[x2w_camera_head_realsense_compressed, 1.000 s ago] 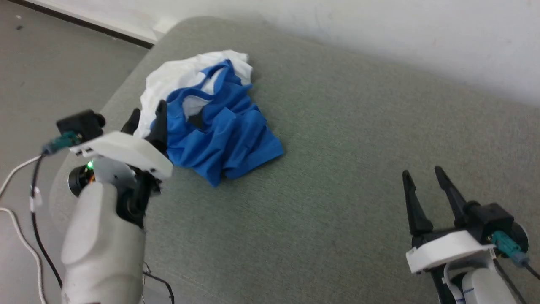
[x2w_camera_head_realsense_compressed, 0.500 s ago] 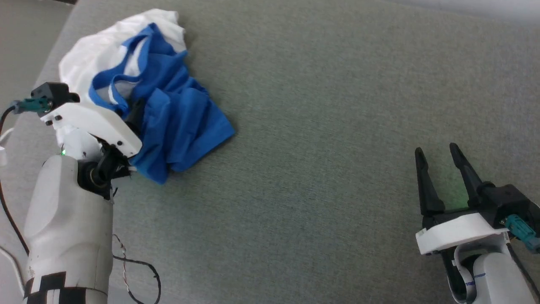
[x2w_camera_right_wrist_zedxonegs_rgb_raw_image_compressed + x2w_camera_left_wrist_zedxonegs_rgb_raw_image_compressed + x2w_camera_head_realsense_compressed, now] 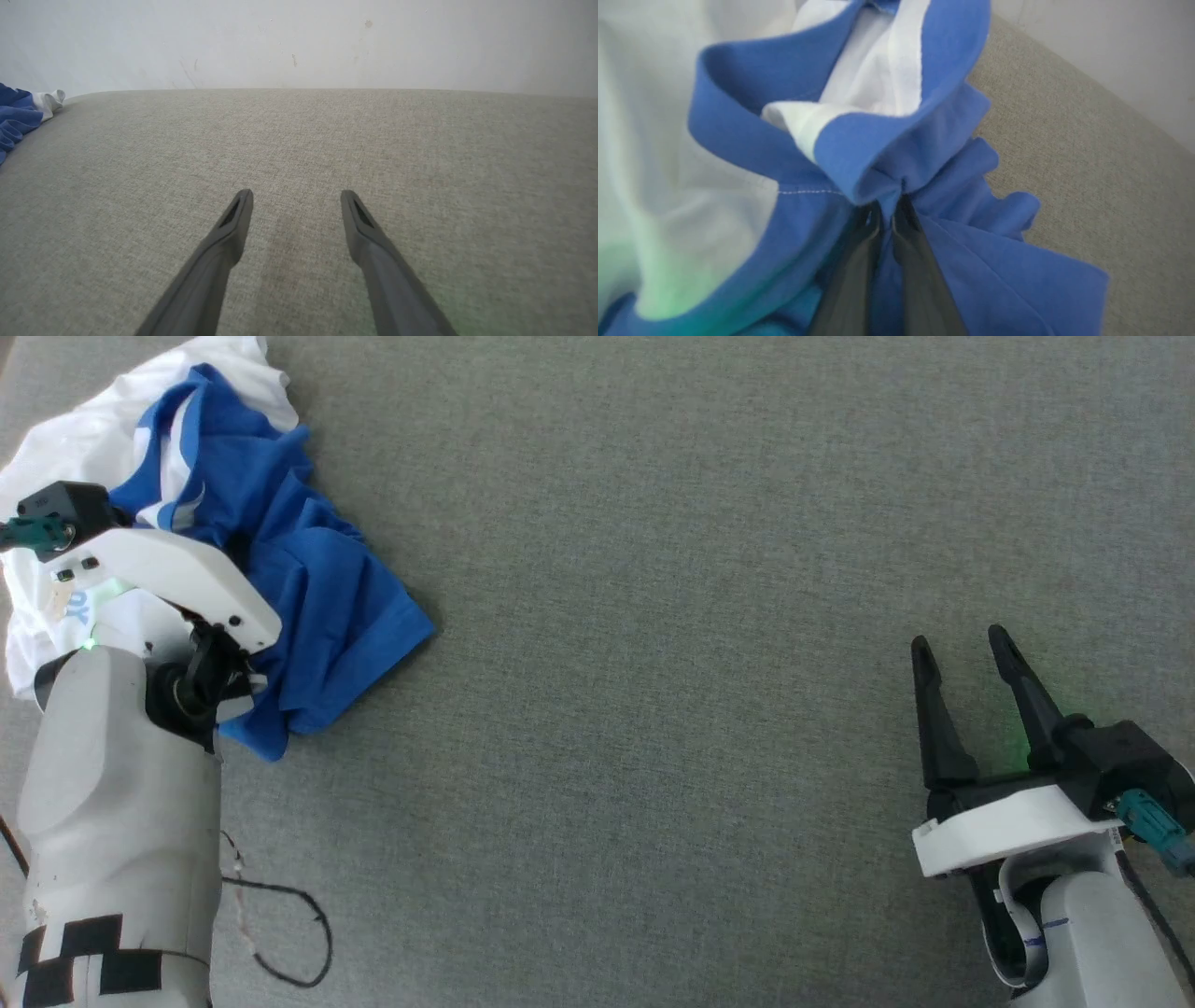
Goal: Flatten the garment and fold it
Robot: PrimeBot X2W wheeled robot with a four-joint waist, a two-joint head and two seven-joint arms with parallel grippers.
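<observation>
from my seat, the left end effector (image 3: 889, 212) is closed on the garment (image 3: 317, 607). in the left wrist view its two dark fingers (image 3: 859, 261) come together on a pinched fold of blue cloth, just below the blue neck trim (image 3: 733, 140), which curls open above them with white cloth inside. in the head view those fingertips are buried in the blue folds beneath the white wrist housing (image 3: 177, 579), so i read the grip from the wrist camera.

the garment sits crumpled in a heap at the far left of the grey fabric surface (image 3: 653, 616). blue sleeve cloth spills toward the middle, and the white body bunches up along the left edge. a small print with blue letters (image 3: 77, 609) peeks out on the white part beside the housing. nothing is spread flat or folded yet.

the right end effector (image 3: 959, 639) is open, fingers wide apart and gripping nothing. it hovers over bare surface at the lower right, well apart from the garment. in the right wrist view i see just a corner of the blue and white cloth at the far left edge, with a pale wall (image 3: 299, 42) behind the surface.

a thin dark wire (image 3: 299, 933) loops beside the left forearm (image 3: 112, 784).
</observation>
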